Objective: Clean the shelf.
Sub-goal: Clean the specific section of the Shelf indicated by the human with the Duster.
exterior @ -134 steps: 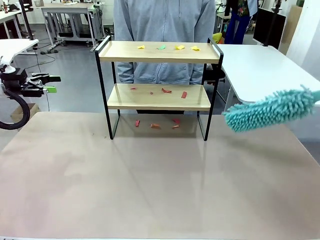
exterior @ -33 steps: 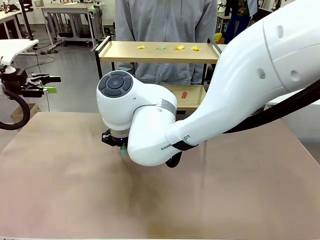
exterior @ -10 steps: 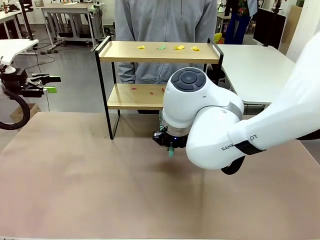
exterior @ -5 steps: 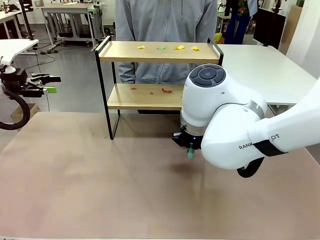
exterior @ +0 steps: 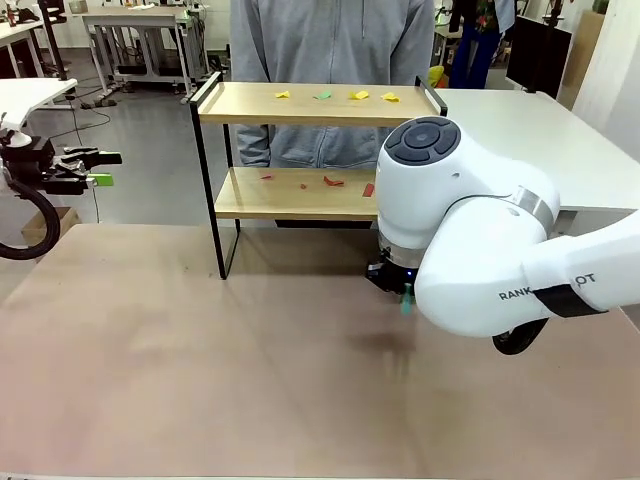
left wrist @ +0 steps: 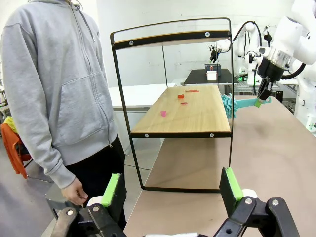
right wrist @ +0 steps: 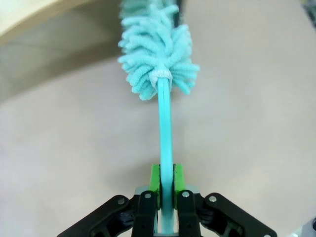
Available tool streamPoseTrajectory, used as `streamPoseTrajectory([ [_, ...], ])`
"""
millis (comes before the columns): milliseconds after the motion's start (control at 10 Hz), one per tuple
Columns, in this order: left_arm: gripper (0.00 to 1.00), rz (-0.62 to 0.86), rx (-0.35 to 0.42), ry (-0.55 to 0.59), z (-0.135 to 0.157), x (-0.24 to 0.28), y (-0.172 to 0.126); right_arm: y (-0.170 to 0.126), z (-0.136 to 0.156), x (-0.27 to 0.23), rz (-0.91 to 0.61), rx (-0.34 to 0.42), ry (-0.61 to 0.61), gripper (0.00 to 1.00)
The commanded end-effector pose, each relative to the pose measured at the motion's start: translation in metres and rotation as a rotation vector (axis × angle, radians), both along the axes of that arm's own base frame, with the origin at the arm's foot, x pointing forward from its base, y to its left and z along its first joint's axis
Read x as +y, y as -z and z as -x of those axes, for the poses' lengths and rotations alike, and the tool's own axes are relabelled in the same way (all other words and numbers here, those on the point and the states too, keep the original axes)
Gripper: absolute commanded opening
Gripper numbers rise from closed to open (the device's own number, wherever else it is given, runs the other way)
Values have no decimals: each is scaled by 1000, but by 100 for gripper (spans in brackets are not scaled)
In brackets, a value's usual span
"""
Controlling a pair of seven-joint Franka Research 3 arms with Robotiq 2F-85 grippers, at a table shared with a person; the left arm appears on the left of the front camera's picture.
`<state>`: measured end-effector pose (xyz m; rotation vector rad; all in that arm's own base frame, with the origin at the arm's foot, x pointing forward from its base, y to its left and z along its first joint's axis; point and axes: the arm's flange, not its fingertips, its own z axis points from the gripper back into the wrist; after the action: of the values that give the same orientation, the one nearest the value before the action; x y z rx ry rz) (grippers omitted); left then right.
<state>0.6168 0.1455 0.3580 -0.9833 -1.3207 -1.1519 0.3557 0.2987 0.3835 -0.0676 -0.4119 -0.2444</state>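
The shelf (exterior: 318, 104) stands at the table's far middle, with yellow and green scraps (exterior: 337, 96) on its top board and red scraps (exterior: 332, 182) on the lower board. My right gripper (exterior: 392, 280) hangs low in front of the shelf's right half, shut on the handle of a teal fluffy duster (right wrist: 158, 49). The right wrist view shows the right gripper (right wrist: 166, 185) clamped on that handle. The duster (left wrist: 228, 104) head sits by the lower board's end, next to the shelf (left wrist: 187, 111) post. My left gripper (exterior: 95, 168) hovers open off the table's left; its fingers (left wrist: 230, 183) hold nothing.
A person in a grey hoodie (exterior: 330, 40) stands right behind the shelf, one hand (left wrist: 75, 191) hanging near my left gripper. My bulky right arm (exterior: 480, 250) covers the shelf's right post. A white table (exterior: 520, 130) lies at the back right.
My right arm has slid to the right along the shelf's front with the duster. Red scraps under the shelf in the earliest frame are gone. The left arm has stayed still.
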Motion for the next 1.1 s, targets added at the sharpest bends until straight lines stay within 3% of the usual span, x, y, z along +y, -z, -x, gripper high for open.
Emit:
streamPoseTrajectory([
  [0, 100, -3, -3, 2, 1, 0, -3, 7, -3, -9, 40, 19, 34, 13],
  [600, 100, -3, -3, 2, 1, 0, -3, -31, 25, -11, -59, -66, -125, 13],
  [800, 100, -3, -3, 2, 1, 0, -3, -41, 30, -22, -92, -50, -199, 13],
  [1000, 100, -3, -3, 2, 1, 0, -3, -46, 35, -32, -104, 15, -280, 13],
])
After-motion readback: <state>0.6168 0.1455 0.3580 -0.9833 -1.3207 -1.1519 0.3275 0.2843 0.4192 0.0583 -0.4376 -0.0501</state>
